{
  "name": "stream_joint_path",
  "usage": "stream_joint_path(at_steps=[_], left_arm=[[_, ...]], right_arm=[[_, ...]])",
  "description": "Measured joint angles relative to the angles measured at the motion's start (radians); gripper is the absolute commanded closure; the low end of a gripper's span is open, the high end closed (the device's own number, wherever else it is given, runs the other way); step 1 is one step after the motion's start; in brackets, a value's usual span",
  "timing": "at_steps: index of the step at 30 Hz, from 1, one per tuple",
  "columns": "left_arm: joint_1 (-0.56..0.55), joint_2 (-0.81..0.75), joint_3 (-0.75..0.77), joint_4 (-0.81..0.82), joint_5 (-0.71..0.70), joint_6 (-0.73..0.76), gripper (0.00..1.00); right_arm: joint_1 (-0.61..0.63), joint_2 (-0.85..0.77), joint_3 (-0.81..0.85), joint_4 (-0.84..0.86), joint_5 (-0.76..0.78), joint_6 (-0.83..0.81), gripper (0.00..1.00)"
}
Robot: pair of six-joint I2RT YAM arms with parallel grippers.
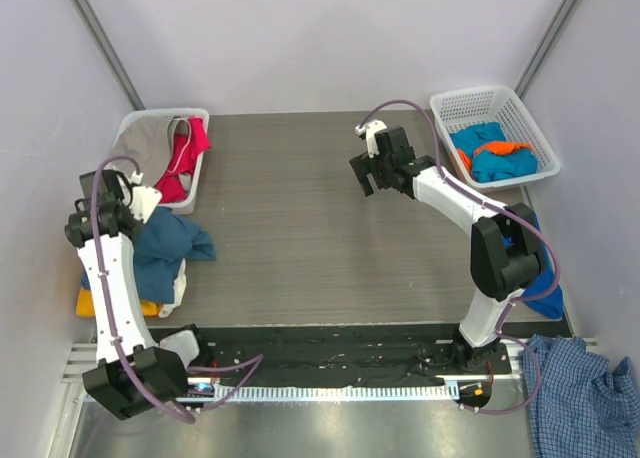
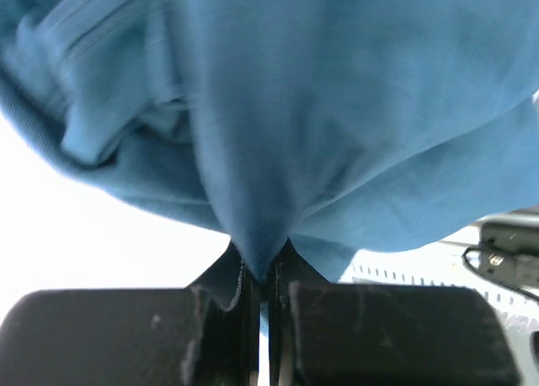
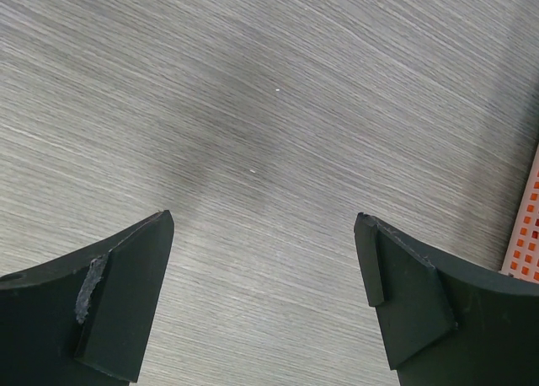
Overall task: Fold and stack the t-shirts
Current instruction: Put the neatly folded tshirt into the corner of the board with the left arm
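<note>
Closest to the lens, in the left wrist view, the left gripper [image 2: 265, 318] is pinched tight on a fold of the teal shirt [image 2: 337, 133], which fills the view above it. From overhead, that shirt hangs in a crumpled bunch at the left edge of the surface [image 1: 290, 238], with an orange shirt [image 1: 88, 303] showing beneath it. The teal shirt's long axis cannot be told while it is bunched. The right gripper [image 3: 263, 243] is spread wide and holds nothing, hovering over bare surface toward the back right, well apart from the teal shirt. Open surface lies to the right of the teal shirt, between the two arms. The left arm looks about to let go of the teal shirt at the left; the right arm would need to reach left for a second corner.
</note>
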Motion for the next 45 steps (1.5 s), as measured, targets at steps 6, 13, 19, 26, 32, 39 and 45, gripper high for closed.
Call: stream_joint_path(at_steps=[6, 13, 19, 26, 32, 39, 45], left_arm=[[0.143, 0.017, -0.082, 0.035, -0.005, 0.102, 1.0], [0.208, 0.025, -0.265, 0.201, -0.056, 0.196, 1.0], [0.259, 0.135, -0.386, 0.416, -0.128, 0.233, 0.98], [0.315, 0.272, -0.357, 0.549, -0.147, 0.202, 0.57], [0.33, 0.242, -0.293, 0.55, -0.053, 0.129, 0.27], [0.33, 0.056, -0.204, 0.498, 0.196, -0.013, 0.02], [0.33, -0.032, -0.086, 0.443, 0.48, -0.199, 0.0]], right_arm=[[0.0, 0.0, 0.0, 0.0, -0.011, 0.0, 0.03], [0.0, 0.0, 0.0, -0.003, -0.021, 0.0, 0.03], [0.0, 0.0, 0.0, -0.008, -0.027, 0.0, 0.03], [0.0, 0.0, 0.0, -0.013, -0.036, 0.0, 0.03], [0.0, 0.0, 0.0, -0.02, -0.044, 0.0, 0.03], [0.0, 0.0, 0.0, -0.03, -0.045, 0.0, 0.03], [0.0, 0.0, 0.0, -0.033, -0.042, 0.0, 0.03]])
